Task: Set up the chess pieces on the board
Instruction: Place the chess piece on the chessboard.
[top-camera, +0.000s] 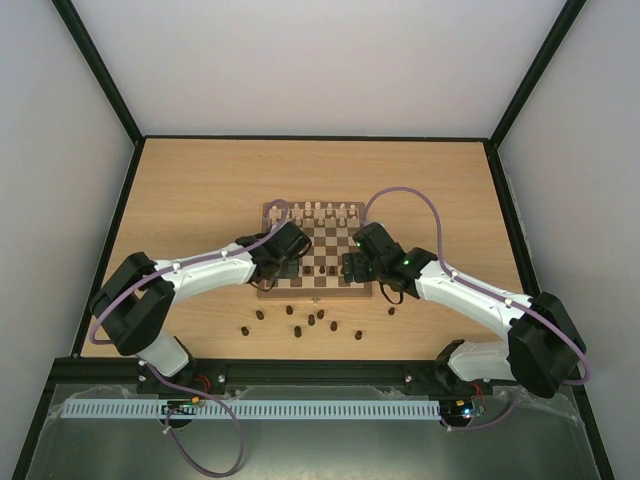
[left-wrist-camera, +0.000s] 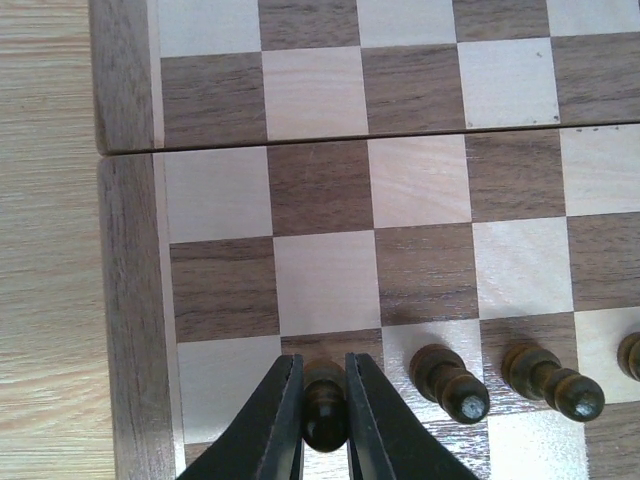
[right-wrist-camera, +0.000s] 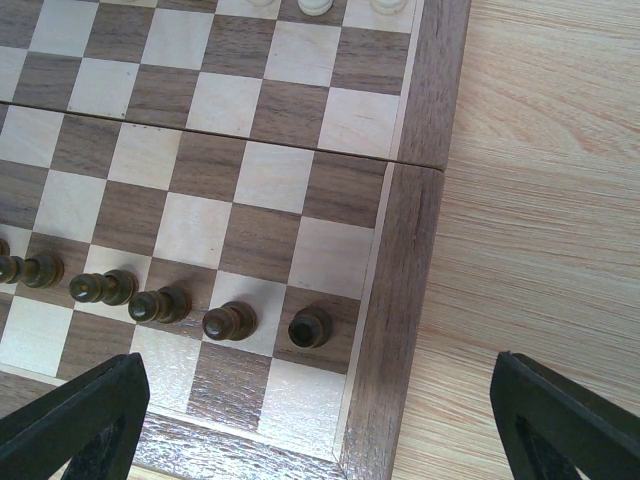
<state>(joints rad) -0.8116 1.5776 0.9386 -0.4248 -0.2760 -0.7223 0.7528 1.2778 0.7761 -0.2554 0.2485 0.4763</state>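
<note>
Two tools inspected. My left tool (left-wrist-camera: 322, 365) is clamped on one small dark brown wooden pawn (left-wrist-camera: 325, 412) near the left border of the square checkered wooden board (left-wrist-camera: 130, 300), in line with neighbouring pawns (left-wrist-camera: 450, 385). My right tool (right-wrist-camera: 315, 365) gapes wide, empty, above the board's near-right corner. Several dark pieces (top-camera: 300, 322) lie loose on the pale wooden worktop (top-camera: 180, 200).

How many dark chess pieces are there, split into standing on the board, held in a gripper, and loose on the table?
Standing dark pieces on the board: 6
Held dark piece in the left gripper: 1
Loose dark pieces on the table: 9
Total: 16
</note>
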